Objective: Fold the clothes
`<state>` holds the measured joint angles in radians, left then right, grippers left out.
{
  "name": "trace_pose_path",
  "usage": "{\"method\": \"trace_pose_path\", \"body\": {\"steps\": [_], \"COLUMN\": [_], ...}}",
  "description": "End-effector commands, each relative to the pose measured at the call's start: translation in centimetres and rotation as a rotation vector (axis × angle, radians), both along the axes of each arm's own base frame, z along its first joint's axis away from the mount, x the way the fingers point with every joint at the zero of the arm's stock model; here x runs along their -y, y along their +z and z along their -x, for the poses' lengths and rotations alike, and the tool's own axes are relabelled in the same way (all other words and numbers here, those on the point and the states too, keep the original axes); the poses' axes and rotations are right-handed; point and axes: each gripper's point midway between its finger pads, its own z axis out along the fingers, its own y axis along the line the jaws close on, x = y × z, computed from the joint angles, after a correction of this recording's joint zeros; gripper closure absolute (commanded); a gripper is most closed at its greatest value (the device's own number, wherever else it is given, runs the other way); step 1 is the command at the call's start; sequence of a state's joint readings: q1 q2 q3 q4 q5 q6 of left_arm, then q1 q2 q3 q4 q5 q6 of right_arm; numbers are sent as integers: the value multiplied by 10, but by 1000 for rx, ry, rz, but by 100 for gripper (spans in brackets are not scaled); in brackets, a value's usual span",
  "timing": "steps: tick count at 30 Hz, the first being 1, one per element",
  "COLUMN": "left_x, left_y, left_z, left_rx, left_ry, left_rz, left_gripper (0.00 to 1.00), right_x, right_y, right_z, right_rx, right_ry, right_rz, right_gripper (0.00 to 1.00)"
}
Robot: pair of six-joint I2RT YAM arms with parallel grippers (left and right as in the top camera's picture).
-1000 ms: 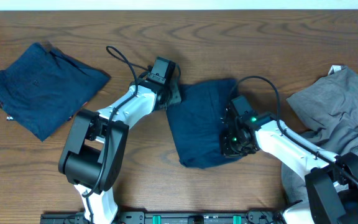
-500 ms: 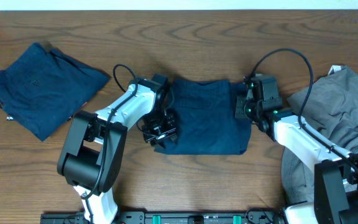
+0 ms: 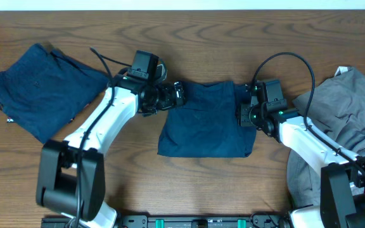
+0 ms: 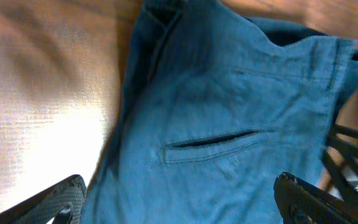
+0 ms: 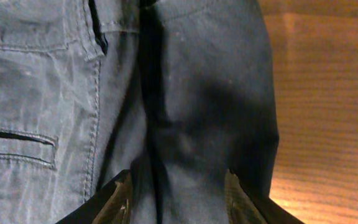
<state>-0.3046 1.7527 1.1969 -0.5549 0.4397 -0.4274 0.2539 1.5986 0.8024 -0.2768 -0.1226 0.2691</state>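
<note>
The worktop [image 3: 233,38] carries a grey garment [image 3: 347,107] heaped at right and a folded navy pair [image 3: 43,85] at left. Between them navy shorts [image 3: 204,123] lie flat, seemingly squared for folding. Both arms reach inward, low. The left claw [image 3: 177,95] gapes wide over the top-left corner. The right claw [image 3: 243,115] is at the right edge, and I cannot tell its grip.

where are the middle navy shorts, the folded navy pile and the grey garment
middle navy shorts [image 3: 204,123], overhead view, centre of the fabric
folded navy pile [image 3: 43,85], overhead view, middle of the top layer
grey garment [image 3: 350,104], overhead view, upper part of the heap
</note>
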Motion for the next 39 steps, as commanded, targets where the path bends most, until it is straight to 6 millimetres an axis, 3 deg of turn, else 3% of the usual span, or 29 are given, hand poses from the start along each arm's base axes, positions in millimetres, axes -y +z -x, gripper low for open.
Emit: {"method": "trace_pose_path", "body": {"steps": [1, 7, 13, 14, 17, 18, 20, 21, 25, 28, 31, 34, 39], "left_x": [-5, 3, 54, 61, 78, 82, 86, 87, 80, 63, 23, -35, -146], "left_y": [-26, -64, -70, -70, -71, -69, -66, -64, -53, -35, -10, 23, 102], "left_z": [-5, -4, 10, 12, 16, 15, 10, 7, -7, -24, -49, -72, -94], "left_rx": [-2, -56, -111, -112, -87, -69, -36, -24, 23, 76, 159, 259, 474], "left_ry": [-47, -100, -218, -237, -283, -293, -303, -301, -281, -237, -132, 11, 269], "left_rz": [-56, -36, 215, 232, 242, 246, 257, 261, 267, 263, 197, 100, 7], "left_gripper": [2, 2, 1, 13, 33, 44, 85, 94, 94, 94, 94, 94, 94], "right_x": [0, 0, 0, 0, 1, 1, 1, 1, 3, 7, 16, 29, 42], "right_y": [4, 3, 3, 3, 2, 2, 2, 2, 4, 16, 38, 62, 84], "right_z": [-3, -1, -1, -1, -1, 0, 0, 1, 4, 3, 0, 0, 4], "right_rx": [5, -2, -5, -5, -5, -6, -10, -13, -17, 8, 65, 122, 175], "right_ry": [9, 10, 9, 9, 10, 10, 10, 10, 15, 7, -6, -34, -45], "right_rz": [1, 3, 3, 3, 3, 4, 4, 5, 10, 8, 6, 6, 14], "right_gripper": [53, 52, 52, 52, 52, 51, 52, 52, 50, 48, 48, 47, 47]}}
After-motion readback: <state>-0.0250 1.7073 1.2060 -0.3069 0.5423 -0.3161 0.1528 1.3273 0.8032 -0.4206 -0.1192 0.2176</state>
